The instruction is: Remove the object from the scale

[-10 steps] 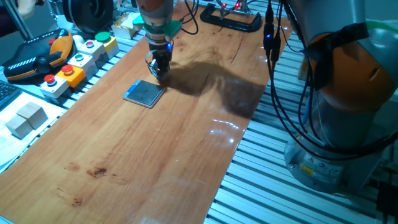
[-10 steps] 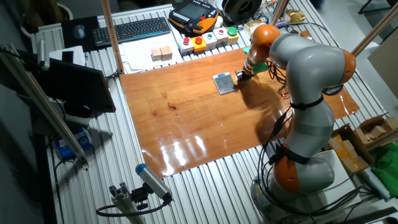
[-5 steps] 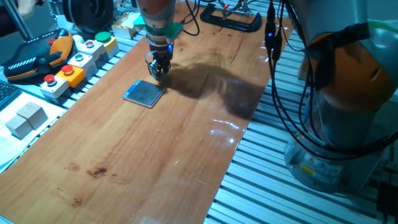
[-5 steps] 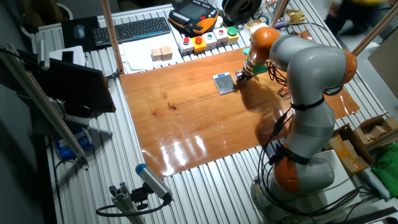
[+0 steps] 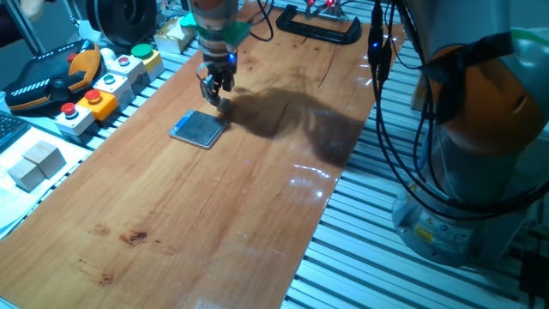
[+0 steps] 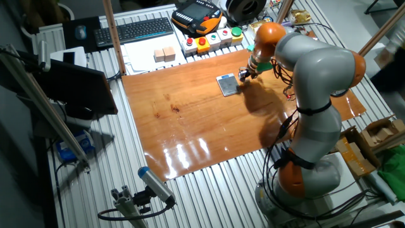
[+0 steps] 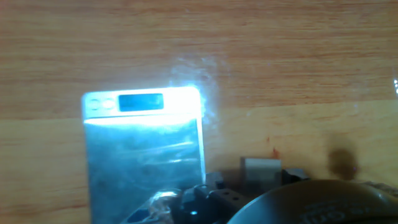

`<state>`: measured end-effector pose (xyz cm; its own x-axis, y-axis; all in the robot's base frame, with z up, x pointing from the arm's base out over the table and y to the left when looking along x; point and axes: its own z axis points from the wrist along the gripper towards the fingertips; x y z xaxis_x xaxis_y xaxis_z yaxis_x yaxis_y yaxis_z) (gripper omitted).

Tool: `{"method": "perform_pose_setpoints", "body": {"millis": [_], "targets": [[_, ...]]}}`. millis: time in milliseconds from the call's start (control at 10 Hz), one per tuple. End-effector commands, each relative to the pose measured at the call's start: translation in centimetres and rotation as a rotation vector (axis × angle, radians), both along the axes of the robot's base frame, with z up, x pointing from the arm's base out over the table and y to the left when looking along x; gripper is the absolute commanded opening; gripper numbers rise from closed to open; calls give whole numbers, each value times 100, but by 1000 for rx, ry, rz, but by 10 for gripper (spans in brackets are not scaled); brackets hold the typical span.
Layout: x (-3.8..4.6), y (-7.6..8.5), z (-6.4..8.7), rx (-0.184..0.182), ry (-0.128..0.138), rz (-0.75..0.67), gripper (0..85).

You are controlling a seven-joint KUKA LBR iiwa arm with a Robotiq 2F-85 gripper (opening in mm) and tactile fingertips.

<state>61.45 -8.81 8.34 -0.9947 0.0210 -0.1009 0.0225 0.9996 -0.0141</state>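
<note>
The scale (image 5: 199,129) lies flat on the wooden table, a dark square plate with a light rim; it also shows in the other fixed view (image 6: 228,84). In the hand view its top (image 7: 143,155) is bare. The tiny grey cube (image 7: 261,169) sits on the wood just right of the scale, between the dark fingertips (image 7: 214,182) with small gaps on both sides. My gripper (image 5: 214,94) hangs a little above the table just beyond the scale's far corner, with the jaws slightly apart. The cube is small but can be made out in a fixed view.
Button boxes (image 5: 94,103) and a teach pendant (image 5: 51,77) stand along the table's left side. Two pale grey blocks (image 5: 34,163) lie off the board. A black clamp (image 5: 317,30) sits at the far edge. A keyboard (image 6: 136,30) lies behind the board.
My gripper has risen a little from its low position beside the scale. The scale has not moved.
</note>
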Motion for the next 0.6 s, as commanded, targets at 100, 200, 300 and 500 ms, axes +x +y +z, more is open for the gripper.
{"method": "perform_pose_setpoints", "body": {"millis": [100,200,300,500], "targets": [[-25,217,291,-12,28,-13,363],[-72,373,463,-11,41,-25,260],[-119,470,567,12,51,-37,147],[-202,663,708,12,61,-45,7]]}}
